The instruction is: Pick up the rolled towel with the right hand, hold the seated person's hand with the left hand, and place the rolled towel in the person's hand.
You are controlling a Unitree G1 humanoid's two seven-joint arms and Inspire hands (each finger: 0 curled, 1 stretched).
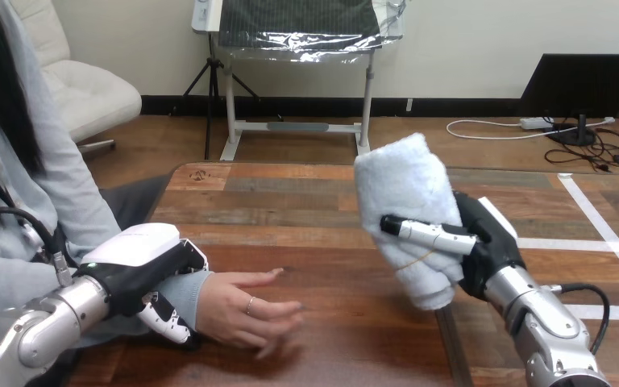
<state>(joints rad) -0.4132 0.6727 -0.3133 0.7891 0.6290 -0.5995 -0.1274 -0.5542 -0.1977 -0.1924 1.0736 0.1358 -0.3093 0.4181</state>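
Note:
A white rolled towel point(407, 211) is held upright above the table at centre right, bound by a thin rubber band. My right hand point(477, 242) is shut on it, fingers wrapped across its front. The person's hand point(246, 310) rests on the table at lower left, fingers pointing right toward the towel, a gap between them. My left hand point(147, 270) sits over the person's wrist, with its fingers curled down around the sleeve end.
The wooden table point(306, 210) stretches ahead, with its far edge near the middle of the view. White tape lines point(604, 234) mark its right part. The person's sleeved arm point(64, 193) comes in from the left side.

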